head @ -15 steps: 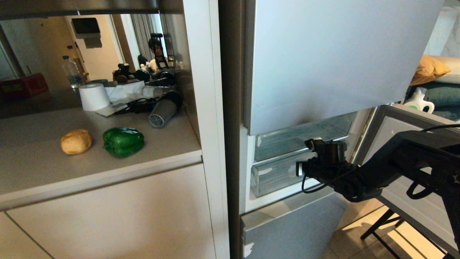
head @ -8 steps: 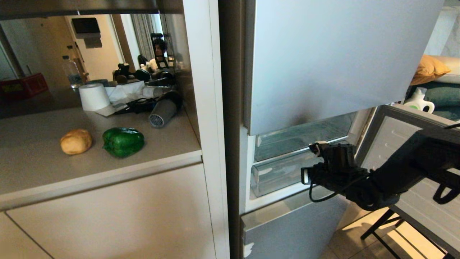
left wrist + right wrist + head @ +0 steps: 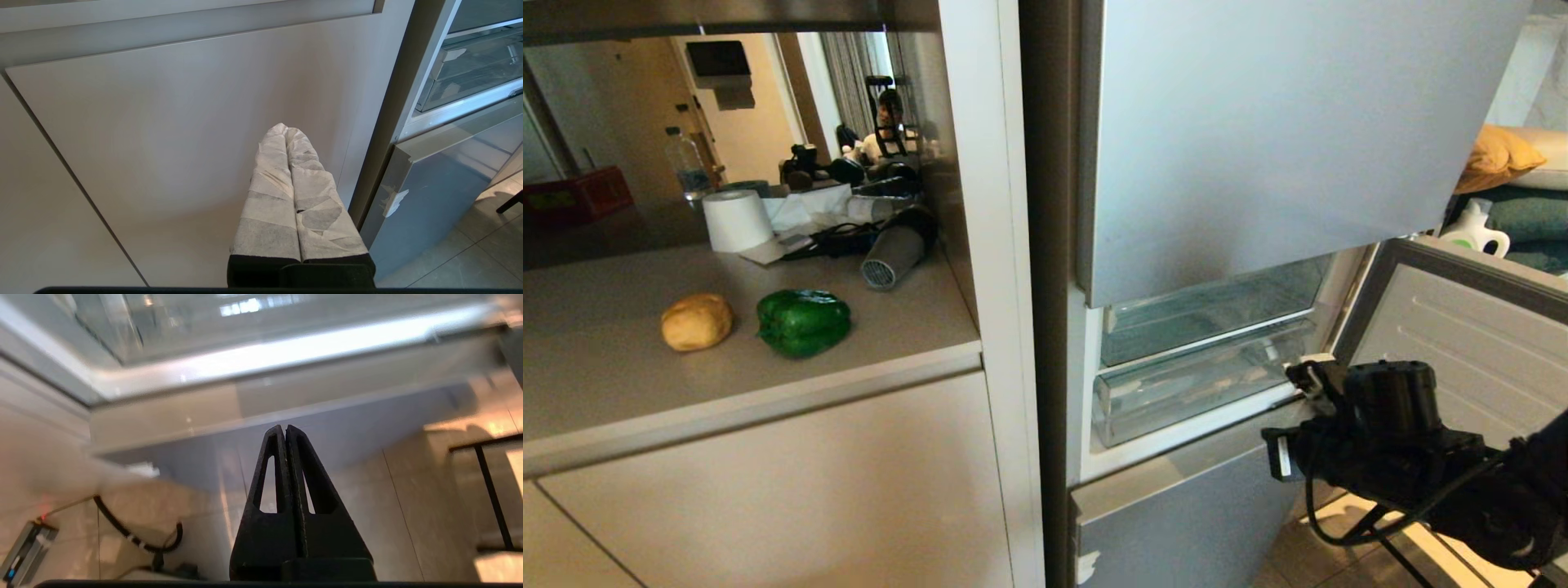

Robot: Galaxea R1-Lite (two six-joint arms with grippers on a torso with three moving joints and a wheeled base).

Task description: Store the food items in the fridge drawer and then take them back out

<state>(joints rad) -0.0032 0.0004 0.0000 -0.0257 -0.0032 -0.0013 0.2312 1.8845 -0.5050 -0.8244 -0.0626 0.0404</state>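
Fridge drawer (image 3: 1201,390) of clear plastic sat pushed in under the raised silver-blue door, up and to the left of the right gripper (image 3: 286,430); the right wrist view showed that gripper's black fingers (image 3: 265,486) pressed together on nothing, aimed at the lower fridge panel; the head view showed its arm reaching in low from the right. Bell pepper (image 3: 803,322) and potato (image 3: 696,322) lay side by side on the counter (image 3: 621,392), far left of it; the left gripper (image 3: 286,132), paper-wrapped, was pressed together before a beige cabinet door (image 3: 163,143).
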